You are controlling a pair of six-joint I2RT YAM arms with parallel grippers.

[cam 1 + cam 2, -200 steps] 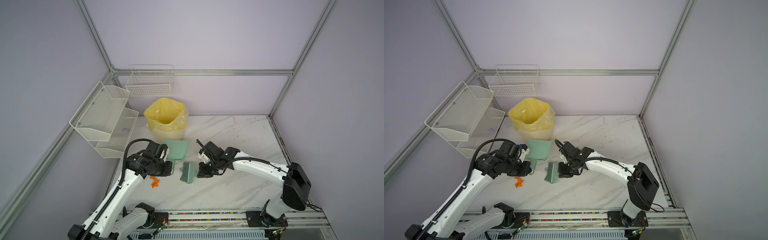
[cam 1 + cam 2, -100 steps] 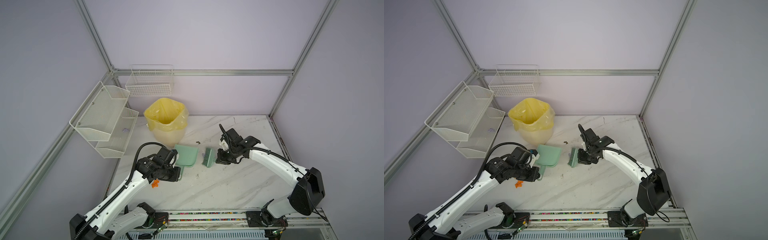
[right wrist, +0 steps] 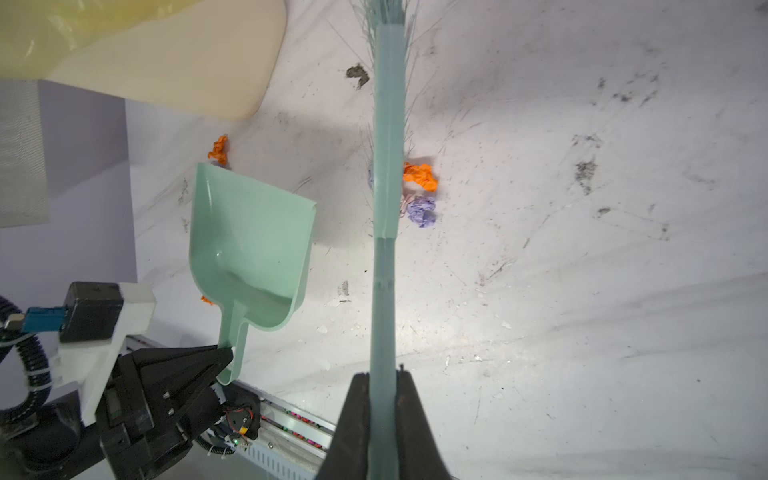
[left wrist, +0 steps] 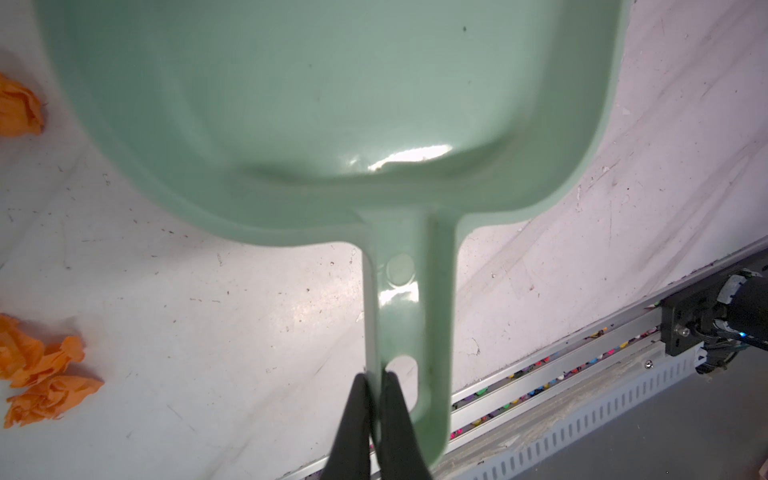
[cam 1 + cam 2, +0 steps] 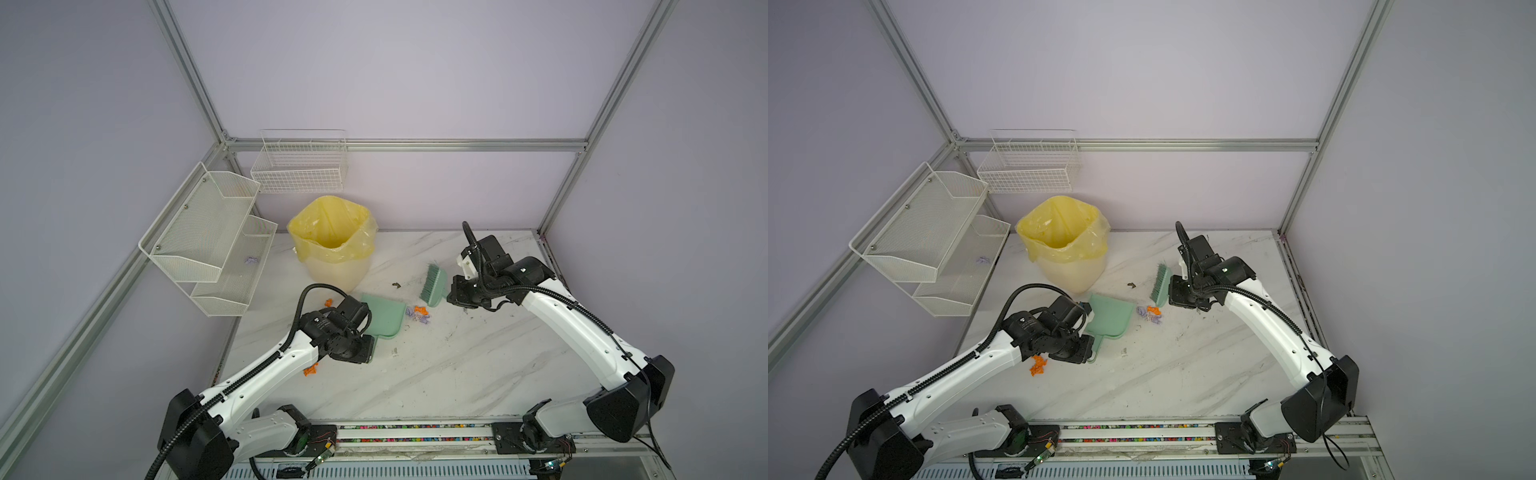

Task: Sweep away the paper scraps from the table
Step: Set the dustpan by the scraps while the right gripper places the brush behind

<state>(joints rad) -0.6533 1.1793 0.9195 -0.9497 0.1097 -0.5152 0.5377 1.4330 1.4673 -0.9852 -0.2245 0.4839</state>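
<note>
Since half a second ago the brush (image 5: 433,286) has swung farther back and a little right, and the dustpan (image 5: 384,318) has edged right, leaving a small cluster of paper scraps (image 5: 419,313) bare between them. That cluster, orange and lavender, lies on the counter (image 5: 457,374) just right of the dustpan's far corner and on the near side of the brush head; both top views show it (image 5: 1152,314).

More orange scraps (image 5: 311,369) sit near the counter's left edge, partly under the left arm. Another orange wad (image 5: 328,301) lies left of the dustpan, close to the yellow-lined bin (image 5: 332,249). One lavender wad (image 5: 250,259) rests in the lower mesh shelf (image 5: 232,286).

Left jaws are clamped on the edge of the dustpan handle (image 4: 399,332), whose pan holds no scraps. Right jaws are clamped on the brush handle (image 3: 384,324). I cannot tell whether the bristles touch the counter.
</note>
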